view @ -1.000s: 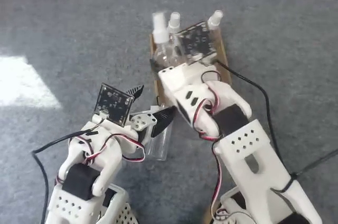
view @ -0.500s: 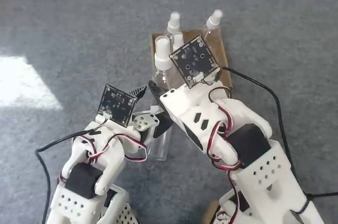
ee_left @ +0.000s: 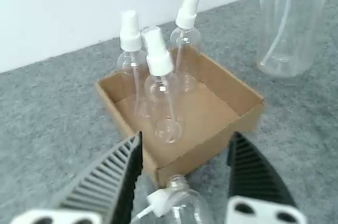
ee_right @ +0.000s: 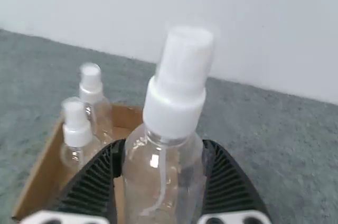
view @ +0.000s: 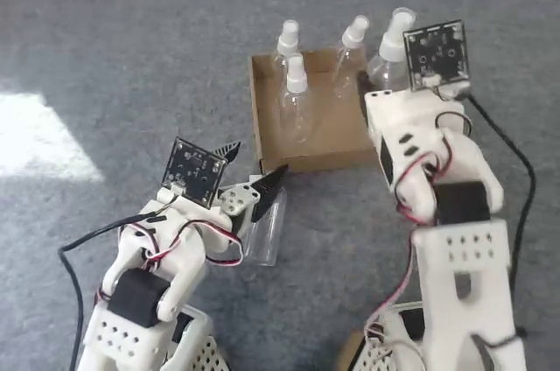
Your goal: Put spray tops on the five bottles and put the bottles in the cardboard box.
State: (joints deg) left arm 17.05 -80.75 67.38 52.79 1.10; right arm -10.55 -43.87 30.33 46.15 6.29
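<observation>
Clear bottle [ee_right: 162,171] pinched in right fingers [ee_right: 90,182] swung right, off box [view: 311,161]; left fingers [ee_left: 108,182] spread (unmoved) around lying bottle [ee_left: 182,208].

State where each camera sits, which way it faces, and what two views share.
High view: fixed above, behind the arms, looking down over the table at the cardboard box; left arm and right arm show.
Left wrist view: on the left wrist, facing the box past the left gripper, its fingers either side of a lying bottle.
Right wrist view: on the right wrist, facing the wall; the right gripper clamps the held bottle.
Shared: high and left wrist views both show three standing bottles in the box.
</observation>
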